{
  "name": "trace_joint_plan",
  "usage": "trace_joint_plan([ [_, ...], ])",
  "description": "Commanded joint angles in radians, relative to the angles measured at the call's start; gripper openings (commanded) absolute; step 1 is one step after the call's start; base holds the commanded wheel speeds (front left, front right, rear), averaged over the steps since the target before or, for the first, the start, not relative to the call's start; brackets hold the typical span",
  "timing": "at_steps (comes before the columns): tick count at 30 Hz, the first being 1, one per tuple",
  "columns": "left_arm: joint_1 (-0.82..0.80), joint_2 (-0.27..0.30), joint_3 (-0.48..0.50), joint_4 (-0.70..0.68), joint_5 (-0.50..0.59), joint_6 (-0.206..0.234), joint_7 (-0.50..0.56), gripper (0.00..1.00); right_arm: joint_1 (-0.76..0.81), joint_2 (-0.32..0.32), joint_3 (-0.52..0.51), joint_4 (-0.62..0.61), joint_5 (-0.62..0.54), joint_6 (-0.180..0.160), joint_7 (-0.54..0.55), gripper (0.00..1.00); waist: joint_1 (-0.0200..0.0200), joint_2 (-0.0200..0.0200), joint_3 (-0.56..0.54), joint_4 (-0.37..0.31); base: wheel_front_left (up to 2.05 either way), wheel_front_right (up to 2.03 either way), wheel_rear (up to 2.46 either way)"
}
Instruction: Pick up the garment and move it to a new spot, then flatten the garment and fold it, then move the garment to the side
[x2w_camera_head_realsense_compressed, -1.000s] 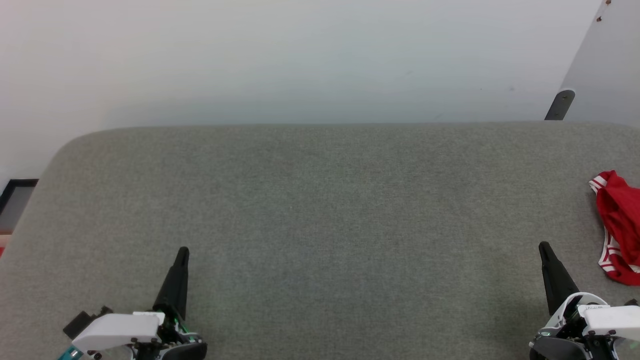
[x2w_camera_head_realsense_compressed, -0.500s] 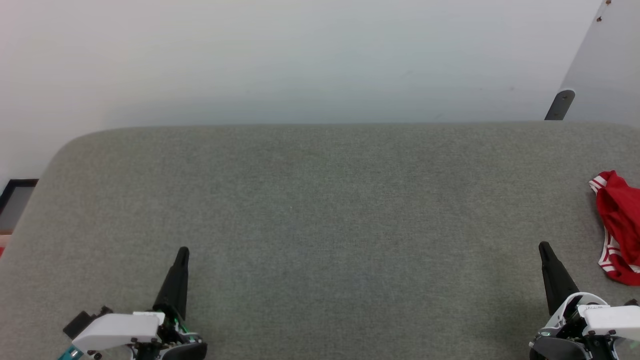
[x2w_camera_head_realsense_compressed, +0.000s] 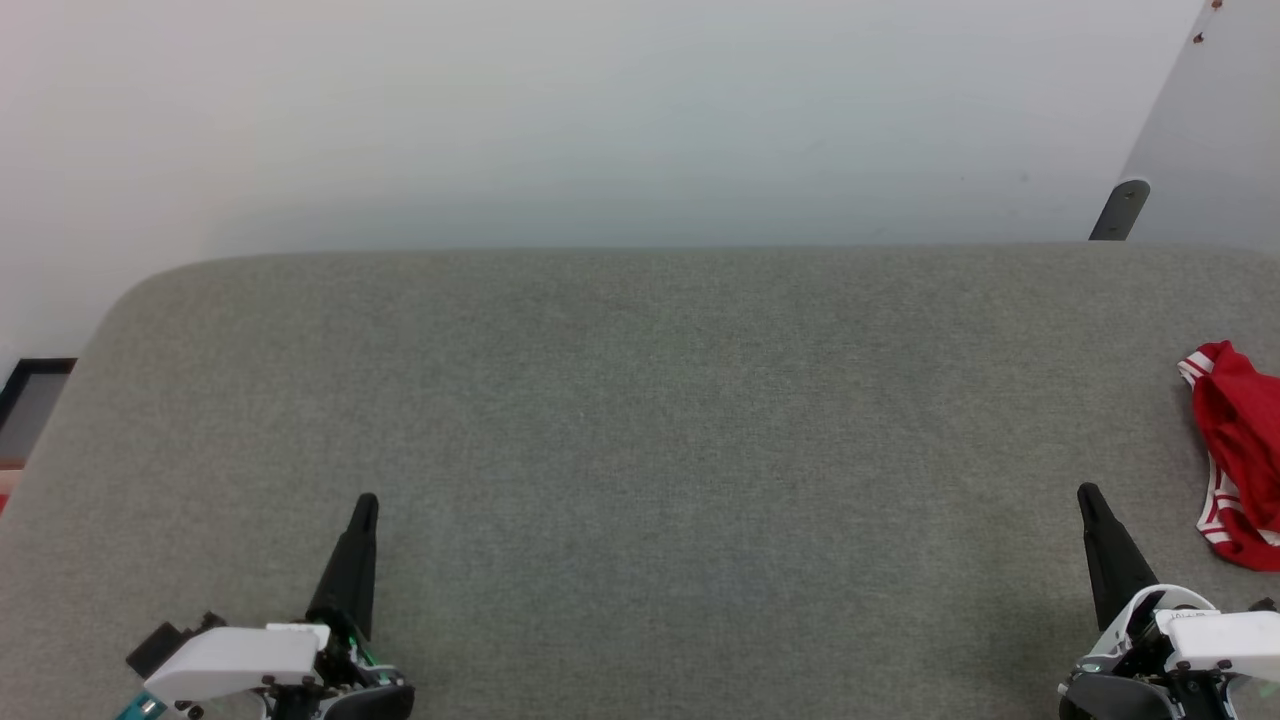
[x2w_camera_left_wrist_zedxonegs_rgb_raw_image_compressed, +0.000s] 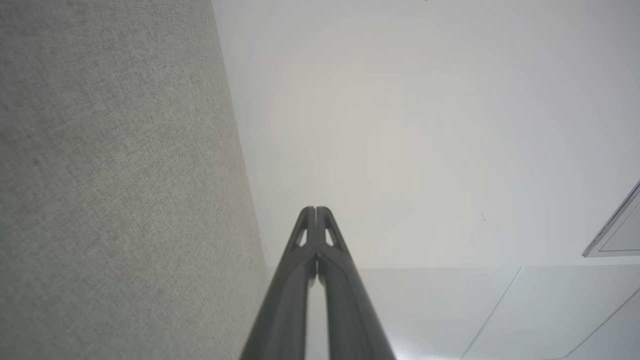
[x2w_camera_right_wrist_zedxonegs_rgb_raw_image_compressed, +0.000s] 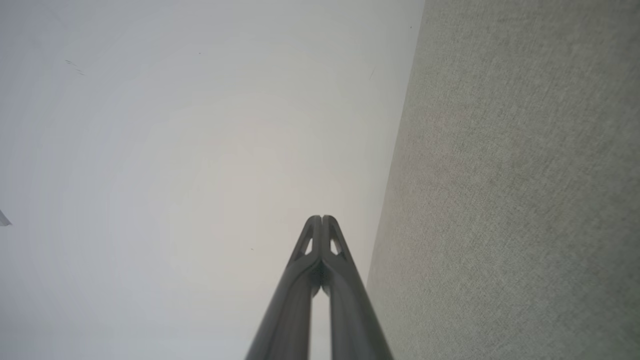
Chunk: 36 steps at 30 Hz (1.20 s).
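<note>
Grey fabric surface (x2w_camera_head_realsense_compressed: 640, 400) mostly bare, rounded corner at 10 o'clock. Bright red garment (x2w_camera_head_realsense_compressed: 1240, 430) with red-white stripe trim at 3 o'clock edge. Clenched, empty: left gripper (x2w_camera_head_realsense_compressed: 366, 503) at 7, right gripper (x2w_camera_head_realsense_compressed: 1088, 492) at 5.

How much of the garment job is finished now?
Done: nothing visible; the garment lies crumpled on the grey surface at the head view's right edge, not flat or folded. In hand: nothing; the left gripper and right gripper are shut and empty. Left: pick up, move, flatten, fold, set aside.
</note>
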Motion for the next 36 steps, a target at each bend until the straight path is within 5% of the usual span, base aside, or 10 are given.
trace_joint_plan([
  [1, -0.008, 0.001, 0.002, 0.001, -0.003, -0.005, 0.002, 0.00, -0.003, 0.004, 0.000, -0.003, 0.005, 0.000, 0.002, 0.00, 0.0000, 0.0000, 0.000, 0.000, 0.00, 0.00, 0.00],
  [36, -0.008, 0.001, 0.001, 0.001, -0.003, -0.005, 0.002, 0.00, -0.003, 0.004, 0.000, -0.003, 0.005, 0.000, 0.002, 0.00, 0.0000, 0.0000, 0.000, 0.000, 0.00, 0.00, 0.00],
])
